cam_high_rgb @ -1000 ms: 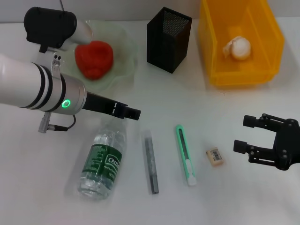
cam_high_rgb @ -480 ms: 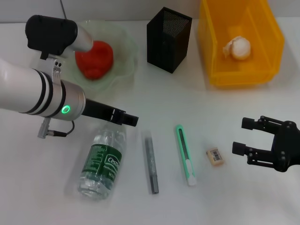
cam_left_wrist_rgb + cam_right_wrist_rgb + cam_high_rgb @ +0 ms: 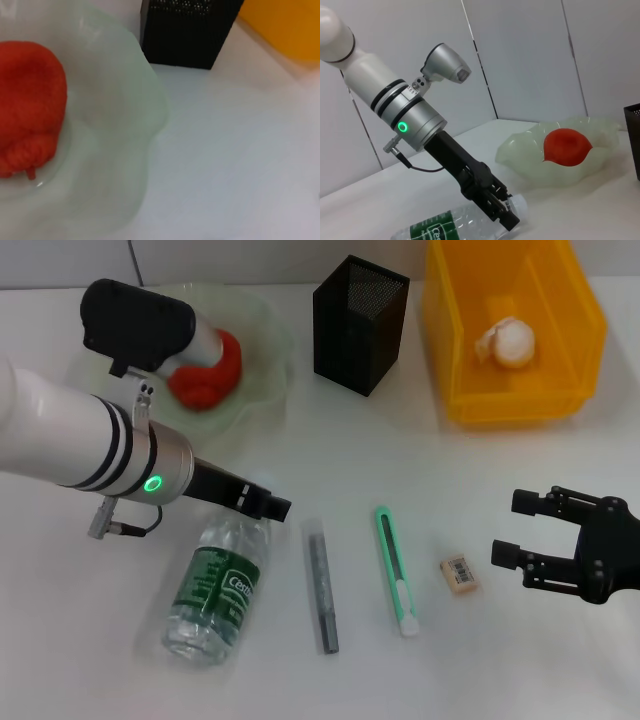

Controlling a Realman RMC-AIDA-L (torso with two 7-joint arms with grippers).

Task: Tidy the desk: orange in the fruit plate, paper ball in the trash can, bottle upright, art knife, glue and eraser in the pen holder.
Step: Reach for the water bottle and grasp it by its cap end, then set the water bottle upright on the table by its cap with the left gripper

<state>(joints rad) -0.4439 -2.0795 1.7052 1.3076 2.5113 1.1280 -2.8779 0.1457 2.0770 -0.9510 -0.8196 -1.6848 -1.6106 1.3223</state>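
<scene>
Your left gripper [image 3: 268, 504] sits left of centre in the head view, its tip right at the cap end of the bottle [image 3: 215, 588], which lies on its side at lower left; its fingers are apart. Your right gripper [image 3: 520, 528] hovers at the right edge, fingers spread wide and holding nothing, just beside the eraser [image 3: 458, 574]. The art knife [image 3: 396, 569] and glue [image 3: 321, 585] lie between eraser and bottle. The orange [image 3: 208, 371] rests in the fruit plate [image 3: 262, 324] at upper left, the paper ball [image 3: 506, 342] in the trash can [image 3: 580, 300] at upper right, the pen holder [image 3: 359, 323] between them.

Clear glossy plastic bottle [image 3: 218, 588]; black mesh pen holder [image 3: 358, 323]; translucent glassy fruit plate [image 3: 262, 350].
</scene>
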